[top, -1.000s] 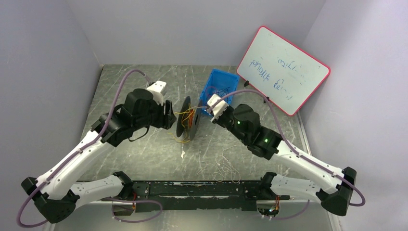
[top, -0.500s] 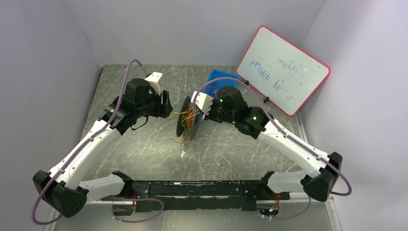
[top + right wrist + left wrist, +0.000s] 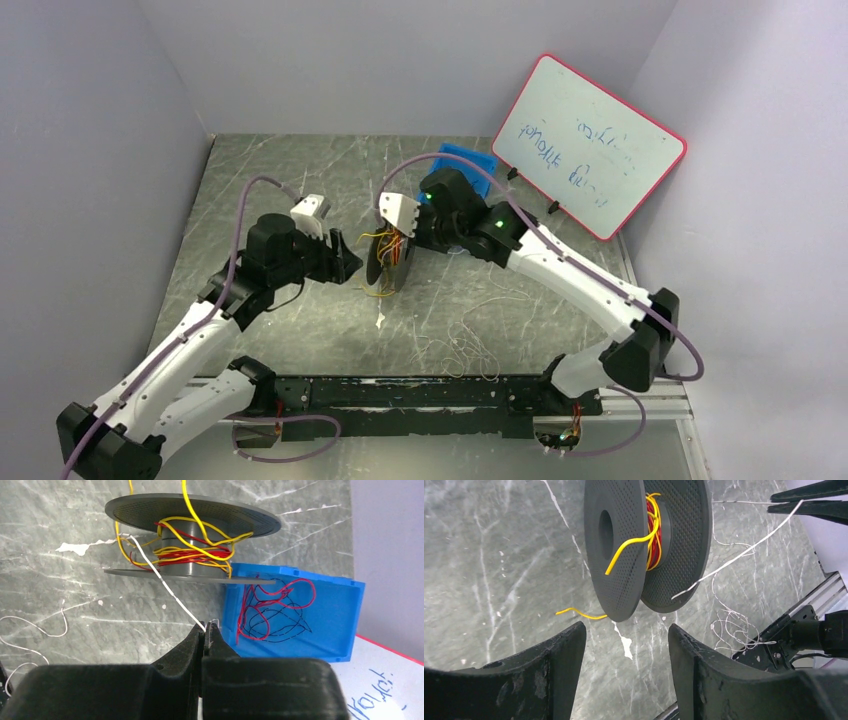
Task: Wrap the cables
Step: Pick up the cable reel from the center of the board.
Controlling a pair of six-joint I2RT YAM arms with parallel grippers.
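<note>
In the top view, a dark spool (image 3: 388, 258) is seen standing on its edge at the middle of the marbled table (image 3: 300, 330), with yellow and red cables (image 3: 394, 246) wound round its core. The left gripper (image 3: 347, 263) is held just to the left of the spool, and the right gripper (image 3: 407, 240) is held close against its far right side; whether either touches the spool cannot be told from here. A loose tangle of white strands (image 3: 465, 345) is spread on the table nearer the arm bases. A blue bin (image 3: 470, 158) is partly hidden behind the right arm, and a whiteboard (image 3: 588, 145) is leaned against the right wall.

In the left wrist view, the left gripper (image 3: 626, 636) is shown with its jaws spread wide and nothing between them, a short way off from the spool (image 3: 624, 555). A yellow end (image 3: 626, 544) is draped out over the near flange. A white cable (image 3: 744, 555) is stretched from the right gripper's fingers (image 3: 814, 507) toward the spool.

In the right wrist view, the right gripper (image 3: 206, 628) is shown with its jaws pressed together, the white cable (image 3: 165, 585) being pinched part-way along between the tips. The cable's free end is held out toward the spool (image 3: 192, 510). Red and black strands (image 3: 272, 605) are coiled inside the blue bin (image 3: 340, 625), just beside the spool
</note>
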